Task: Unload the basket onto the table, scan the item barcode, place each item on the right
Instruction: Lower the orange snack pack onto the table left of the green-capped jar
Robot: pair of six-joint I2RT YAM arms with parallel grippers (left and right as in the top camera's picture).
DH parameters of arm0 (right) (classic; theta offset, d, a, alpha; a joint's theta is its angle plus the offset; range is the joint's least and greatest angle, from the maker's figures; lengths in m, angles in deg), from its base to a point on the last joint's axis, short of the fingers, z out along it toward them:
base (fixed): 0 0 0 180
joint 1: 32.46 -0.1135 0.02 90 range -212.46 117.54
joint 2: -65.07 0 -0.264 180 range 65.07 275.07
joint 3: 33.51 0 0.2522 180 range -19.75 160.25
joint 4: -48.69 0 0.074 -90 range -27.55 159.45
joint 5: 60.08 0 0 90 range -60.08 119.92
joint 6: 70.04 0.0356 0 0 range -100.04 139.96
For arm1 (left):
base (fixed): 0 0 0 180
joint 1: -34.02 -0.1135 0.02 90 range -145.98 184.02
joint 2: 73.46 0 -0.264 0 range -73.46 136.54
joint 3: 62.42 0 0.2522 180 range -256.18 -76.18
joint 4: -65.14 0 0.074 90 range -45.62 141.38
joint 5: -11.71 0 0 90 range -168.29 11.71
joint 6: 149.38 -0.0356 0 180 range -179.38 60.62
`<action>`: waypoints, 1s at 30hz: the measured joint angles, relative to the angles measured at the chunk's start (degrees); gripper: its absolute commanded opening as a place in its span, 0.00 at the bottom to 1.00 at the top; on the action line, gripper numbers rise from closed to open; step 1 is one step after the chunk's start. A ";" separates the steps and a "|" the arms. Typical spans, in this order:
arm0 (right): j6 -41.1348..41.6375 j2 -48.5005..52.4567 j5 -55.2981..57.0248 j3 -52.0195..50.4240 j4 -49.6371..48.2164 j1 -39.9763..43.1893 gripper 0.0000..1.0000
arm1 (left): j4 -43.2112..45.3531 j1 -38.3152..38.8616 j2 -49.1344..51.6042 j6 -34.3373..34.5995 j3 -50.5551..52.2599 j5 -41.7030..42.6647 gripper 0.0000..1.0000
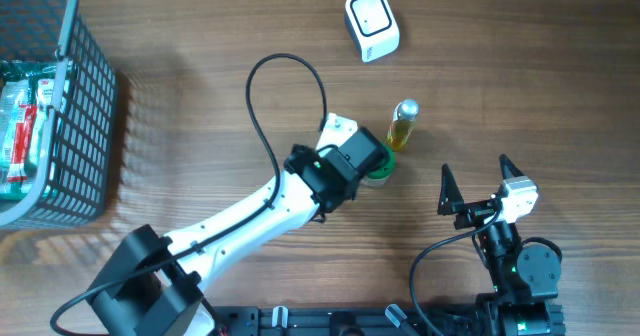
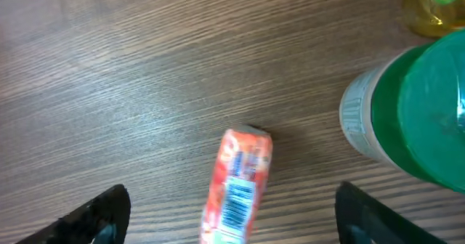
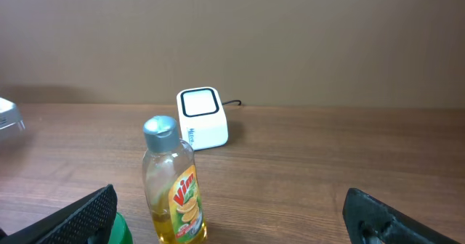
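Counting one wire basket (image 1: 95, 126), one barcode scanner (image 1: 372, 24), one Vim dish-soap bottle (image 3: 176, 186), one green-capped container (image 2: 429, 113), one orange packet (image 2: 238, 186).

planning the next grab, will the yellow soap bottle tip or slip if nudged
Likely tips easily: the yellow soap bottle stands upright, tall and narrow. Its smooth clear plastic looks slippery, so grip the body rather than the grey cap. It seems only partly full of liquid, so probably not heavy for its size.
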 measured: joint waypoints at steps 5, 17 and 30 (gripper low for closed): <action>0.00 0.00 -0.02 0.00 0.00 0.00 1.00 | 0.00 -3.54 0.00 -0.02 0.00 6.25 0.82; 0.00 0.00 -0.02 0.00 0.00 0.00 1.00 | 4.98 -6.71 0.00 0.17 3.98 14.80 0.65; 0.00 0.00 -0.02 0.00 0.00 0.00 1.00 | 10.54 -6.62 6.01 0.33 6.86 17.22 0.12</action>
